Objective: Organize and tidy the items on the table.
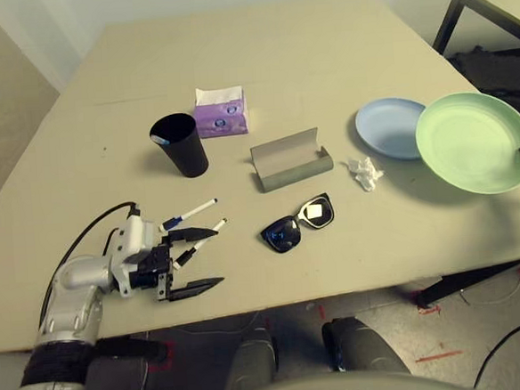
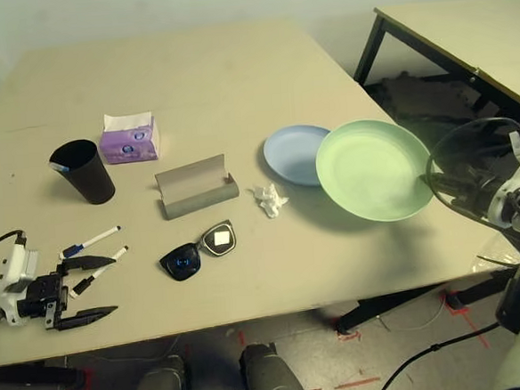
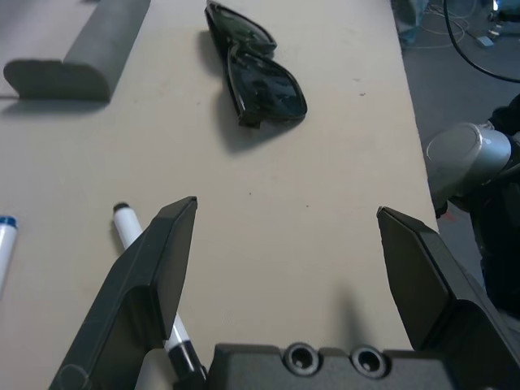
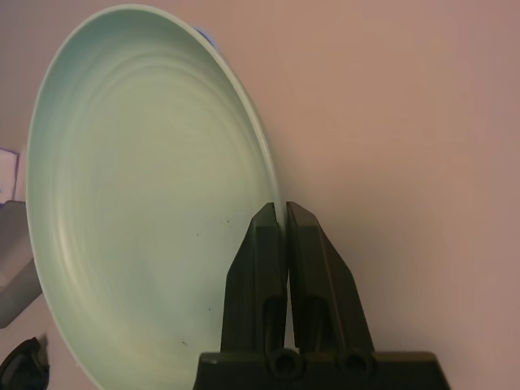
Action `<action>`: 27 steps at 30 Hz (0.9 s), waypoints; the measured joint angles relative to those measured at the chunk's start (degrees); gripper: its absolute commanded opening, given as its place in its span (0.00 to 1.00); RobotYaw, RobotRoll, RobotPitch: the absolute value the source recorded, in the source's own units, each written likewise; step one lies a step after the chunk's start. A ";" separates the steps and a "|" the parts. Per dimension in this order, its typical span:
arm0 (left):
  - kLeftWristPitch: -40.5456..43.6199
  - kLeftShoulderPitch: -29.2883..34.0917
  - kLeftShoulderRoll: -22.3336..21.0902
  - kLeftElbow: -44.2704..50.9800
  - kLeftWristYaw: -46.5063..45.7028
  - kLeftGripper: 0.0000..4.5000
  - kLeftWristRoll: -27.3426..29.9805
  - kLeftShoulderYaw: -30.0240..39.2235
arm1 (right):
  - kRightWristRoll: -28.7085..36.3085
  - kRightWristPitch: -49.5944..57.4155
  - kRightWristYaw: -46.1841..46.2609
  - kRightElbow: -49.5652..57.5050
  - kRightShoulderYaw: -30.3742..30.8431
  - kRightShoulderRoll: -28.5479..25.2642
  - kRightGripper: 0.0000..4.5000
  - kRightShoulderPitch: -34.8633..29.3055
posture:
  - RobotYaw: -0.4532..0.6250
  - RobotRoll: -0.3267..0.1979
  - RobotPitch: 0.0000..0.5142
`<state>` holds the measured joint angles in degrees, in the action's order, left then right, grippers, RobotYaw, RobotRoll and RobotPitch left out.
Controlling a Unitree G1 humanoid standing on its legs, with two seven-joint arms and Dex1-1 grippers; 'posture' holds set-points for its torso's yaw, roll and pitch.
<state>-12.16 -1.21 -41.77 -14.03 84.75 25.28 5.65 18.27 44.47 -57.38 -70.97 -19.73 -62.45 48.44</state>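
One light-green plate (image 1: 475, 142) pinched at its rim by right gripper (image 4: 282, 207), raised by light-blue plate (image 2: 293, 155), likely mid-stacking, next needs leftward shift and level lowering; left gripper (image 1: 220, 255) fingers spread near dark-capped markers (image 1: 188, 215).

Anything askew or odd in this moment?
The crumpled white tissue looks like litter, lying loose beside the glasses case, which stands open and empty while the sunglasses lie outside it. No spill visible.
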 measured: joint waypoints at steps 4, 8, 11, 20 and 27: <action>0.83 0.06 -0.06 0.62 -0.17 1.00 0.11 0.00 | 0.01 0.56 0.04 -0.05 -0.18 -0.03 0.00 0.02 | 0.38 0.62 0.35; 1.54 0.35 -0.16 1.55 -0.35 1.00 0.18 0.01 | 0.17 1.06 1.75 -1.07 -1.98 -0.19 0.00 1.16 | 0.38 0.62 0.35; 1.93 0.85 -0.34 2.44 -0.59 1.00 0.20 0.10 | 0.33 0.91 3.49 -1.49 -2.90 -0.34 0.00 2.77 | 0.39 0.62 0.35; 2.71 4.70 -1.01 4.25 -2.02 1.00 0.25 1.79 | -1.28 -1.44 4.32 -2.18 -2.38 0.25 0.00 4.79 | 0.42 0.62 0.36; 3.21 7.62 -1.41 6.72 -3.27 1.00 0.51 2.94 | -2.78 -3.51 5.79 -3.40 -2.24 1.91 0.00 7.12 | 0.45 0.62 0.36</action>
<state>-8.95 6.41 -43.18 -7.31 81.48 25.79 8.59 15.49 40.96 -51.59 -74.37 -21.97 -60.54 55.56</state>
